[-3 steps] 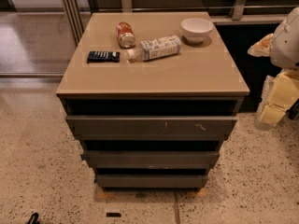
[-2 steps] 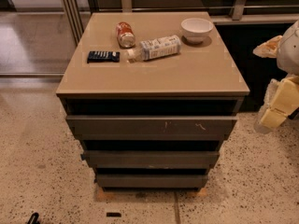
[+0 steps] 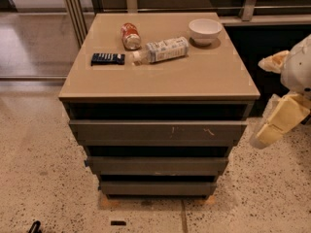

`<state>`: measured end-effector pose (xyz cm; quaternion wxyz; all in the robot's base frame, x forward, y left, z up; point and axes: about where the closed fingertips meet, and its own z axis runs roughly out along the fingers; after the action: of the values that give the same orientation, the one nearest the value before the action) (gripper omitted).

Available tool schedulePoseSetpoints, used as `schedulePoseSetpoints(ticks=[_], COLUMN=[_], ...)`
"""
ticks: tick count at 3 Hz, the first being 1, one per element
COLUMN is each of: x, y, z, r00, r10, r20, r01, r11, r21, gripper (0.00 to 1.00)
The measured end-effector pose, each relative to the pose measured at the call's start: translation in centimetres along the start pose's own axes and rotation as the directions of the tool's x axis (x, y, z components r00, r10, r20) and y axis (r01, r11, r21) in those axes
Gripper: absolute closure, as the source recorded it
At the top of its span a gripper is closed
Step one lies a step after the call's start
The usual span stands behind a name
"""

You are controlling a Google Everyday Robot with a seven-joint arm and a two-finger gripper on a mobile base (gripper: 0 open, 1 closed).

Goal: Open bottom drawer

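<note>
The bottom drawer [image 3: 158,187] is the lowest and narrowest dark grey-brown front of the cabinet, just above the floor, and it looks closed. Above it are the mid-sized grey front [image 3: 156,165] and the widest front [image 3: 158,130] with pale scratch marks. My gripper [image 3: 263,134] hangs at the right edge of the view, beside the cabinet's right side at about the height of the top drawer. It points down and to the left, clear of the cabinet and well above and to the right of the bottom drawer.
On the cabinet top [image 3: 194,76] lie a red can [image 3: 130,35], a plastic bottle [image 3: 163,50] on its side, a white bowl [image 3: 204,31] and a dark blue packet [image 3: 107,58]. Speckled floor [image 3: 43,178] surrounds the cabinet. A dark counter [image 3: 262,47] stands behind at right.
My arm and gripper have shifted slightly downward at the right edge. The drawers and the items on top have not moved.
</note>
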<state>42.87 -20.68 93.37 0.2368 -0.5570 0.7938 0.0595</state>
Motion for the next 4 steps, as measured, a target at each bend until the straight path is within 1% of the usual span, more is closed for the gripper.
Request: schedulePoseSetpoints(ticks=[1, 2, 3, 4], x=[3.0, 5.6, 6.1, 6.1], y=[2.3, 4.3, 4.8, 4.8], z=[6.6, 11.6, 12.7, 12.7], r00=[0.984, 0.961, 0.956, 0.956], r10=[0.161, 0.265, 0.283, 0.283], r20=[0.075, 0.084, 0.082, 0.082], r01=[-0.156, -0.251, -0.268, -0.268], r11=[0.9853, 0.9572, 0.9504, 0.9504], r21=[-0.070, -0.144, -0.159, -0.159], gripper=[0.00, 0.00, 0.14, 0.38])
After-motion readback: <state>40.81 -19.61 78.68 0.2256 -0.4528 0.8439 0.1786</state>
